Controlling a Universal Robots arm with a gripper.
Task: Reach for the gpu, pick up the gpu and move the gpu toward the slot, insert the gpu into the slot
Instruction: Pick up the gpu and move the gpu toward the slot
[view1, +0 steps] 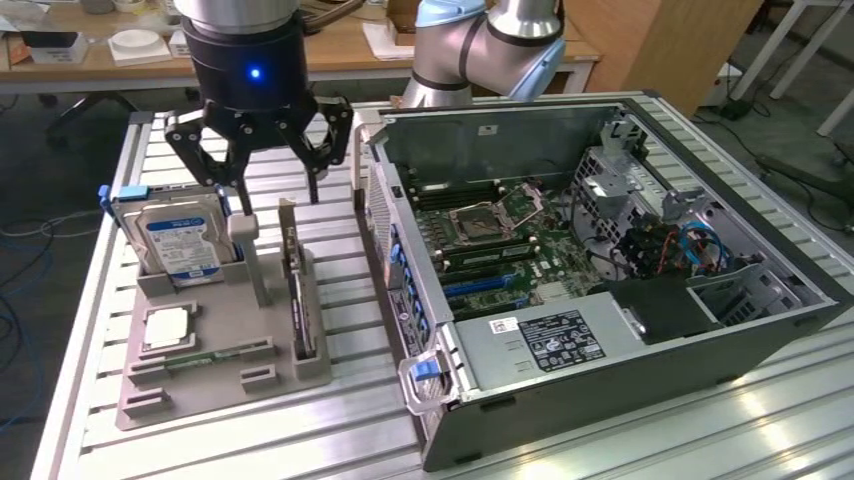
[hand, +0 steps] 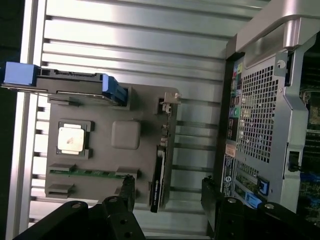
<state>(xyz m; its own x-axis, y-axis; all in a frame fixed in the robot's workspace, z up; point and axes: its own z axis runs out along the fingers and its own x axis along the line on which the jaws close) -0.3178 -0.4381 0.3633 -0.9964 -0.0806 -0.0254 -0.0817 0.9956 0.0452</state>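
Observation:
The gpu (view1: 299, 300) stands on edge in a grey holder (view1: 214, 385), showing as a thin dark card with a silver bracket at its far end. My gripper (view1: 280, 200) hangs open just above that far end, touching nothing. In the wrist view the gpu (hand: 161, 172) is edge-on and runs toward the gap between my two black fingers (hand: 127, 192), so my gripper (hand: 169, 197) straddles its line from above. The slots sit on the motherboard (view1: 483, 288) inside the open computer case (view1: 534, 350) on the exterior view's right.
The holder also carries a blue-labelled hard drive (view1: 180, 245), a square silver processor chip (view1: 167, 325) and a memory stick (view1: 200, 358). The case's perforated wall (hand: 260, 110) rises close beside the holder. Everything rests on a ribbed aluminium table (view1: 334, 430). The arm's base (view1: 467, 50) stands behind.

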